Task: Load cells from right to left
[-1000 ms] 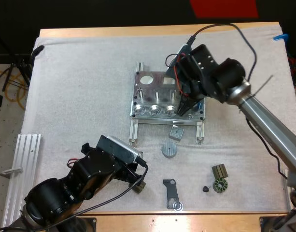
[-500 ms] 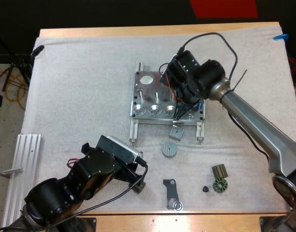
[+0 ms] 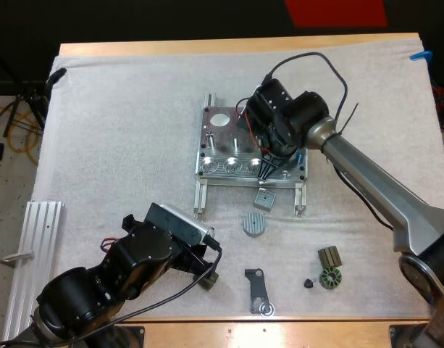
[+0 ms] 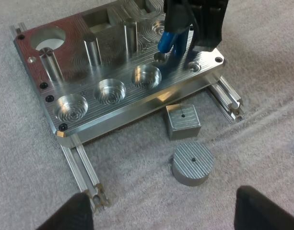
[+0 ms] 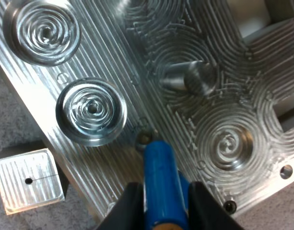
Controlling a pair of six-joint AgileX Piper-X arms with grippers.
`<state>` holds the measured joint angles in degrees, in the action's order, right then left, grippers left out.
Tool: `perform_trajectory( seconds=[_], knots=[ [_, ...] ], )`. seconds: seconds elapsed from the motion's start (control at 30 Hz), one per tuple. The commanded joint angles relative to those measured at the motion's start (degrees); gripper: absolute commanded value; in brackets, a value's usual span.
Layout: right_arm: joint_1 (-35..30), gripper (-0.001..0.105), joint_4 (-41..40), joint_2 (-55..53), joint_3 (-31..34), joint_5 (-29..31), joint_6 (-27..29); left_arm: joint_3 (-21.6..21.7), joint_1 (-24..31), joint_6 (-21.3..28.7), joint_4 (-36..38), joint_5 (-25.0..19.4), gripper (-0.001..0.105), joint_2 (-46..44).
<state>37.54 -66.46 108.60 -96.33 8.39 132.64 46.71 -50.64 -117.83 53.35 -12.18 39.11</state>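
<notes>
The metal fixture (image 3: 220, 141) lies mid-mat, with three round pockets (image 3: 232, 165) along its front edge. My right gripper (image 3: 268, 169) hangs over the fixture's front right part, shut on a blue cylinder (image 5: 158, 179). The cylinder's lower end is at a small hole (image 5: 144, 138) in the fixture (image 5: 223, 91), beside the rightmost pocket (image 5: 91, 111). From the left wrist view the blue cylinder (image 4: 168, 40) points down at the fixture (image 4: 89, 60). My left gripper (image 3: 207, 272) is held high near the mat's front, open, its fingers (image 4: 70, 213) wide apart with nothing between them.
A small square metal block (image 3: 264, 197) and a ridged round disc (image 3: 255, 224) lie just in front of the fixture. A dark bracket (image 3: 258, 290) and small dark parts (image 3: 329, 268) sit near the front edge. An aluminium rail (image 3: 33, 254) lies at the left.
My right gripper, with the blue cylinder, has moved down over the fixture's front right part and turned its wrist. The left arm has stayed still.
</notes>
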Motion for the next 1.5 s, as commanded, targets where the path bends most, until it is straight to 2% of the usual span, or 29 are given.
perform_trajectory(
  seconds=[0.0,0.57,1.47],
  knots=[
    [0.1,0.000,0.4,0.1,-0.7,-0.1,0.0,0.1,0.0,-0.2,-1.0,-1.2,0.062,-0.4],
    [0.1,0.000,-0.5,1.4,-0.2,-3.3,-2.1,0.1,0.0,-0.2,-1.0,-1.1,0.062,-0.4],
    [0.1,0.000,4.7,3.7,-0.1,-1.8,-2.9,0.1,0.0,0.4,-1.0,-1.1,0.062,-0.4]
  ],
)
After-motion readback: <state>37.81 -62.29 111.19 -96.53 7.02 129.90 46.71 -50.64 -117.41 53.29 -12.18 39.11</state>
